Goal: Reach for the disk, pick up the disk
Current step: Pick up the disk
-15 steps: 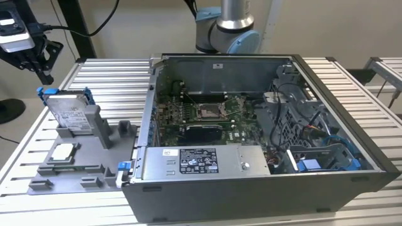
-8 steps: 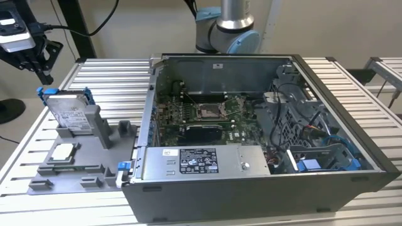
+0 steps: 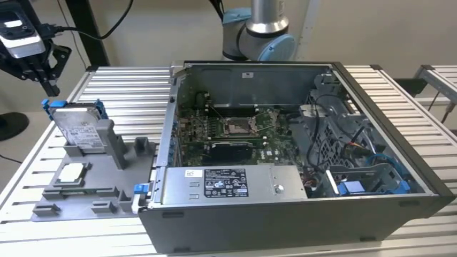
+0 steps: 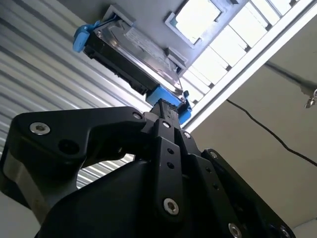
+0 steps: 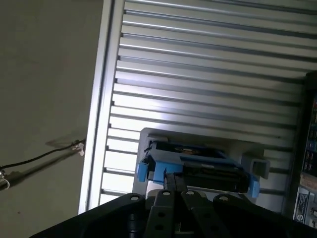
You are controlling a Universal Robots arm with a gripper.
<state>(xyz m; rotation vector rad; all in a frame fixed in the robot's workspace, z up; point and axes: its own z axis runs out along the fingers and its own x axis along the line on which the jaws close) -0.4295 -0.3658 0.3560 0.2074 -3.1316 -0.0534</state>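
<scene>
I log this as a robotics lab bench. Evidence in the exterior view:
- a ribbed aluminium-slat worktop (image 3: pixel 121 88)
- a silver and light-blue robot arm base (image 3: pixel 258 32) at its far edge
- a grey desktop computer case (image 3: pixel 286 214) lying open, its green motherboard (image 3: pixel 236 131) exposed
- a grey moulded plastic fixture (image 3: pixel 93 187) holding a silver-grey metal disk with blue rails (image 3: pixel 75 126) upright
- a bare beige wall (image 3: pixel 164 32) behind

The gripper (image 5: pixel 174 181) hides part of the disk's (image 5: pixel 203 168) edge in the first wrist view.
</scene>
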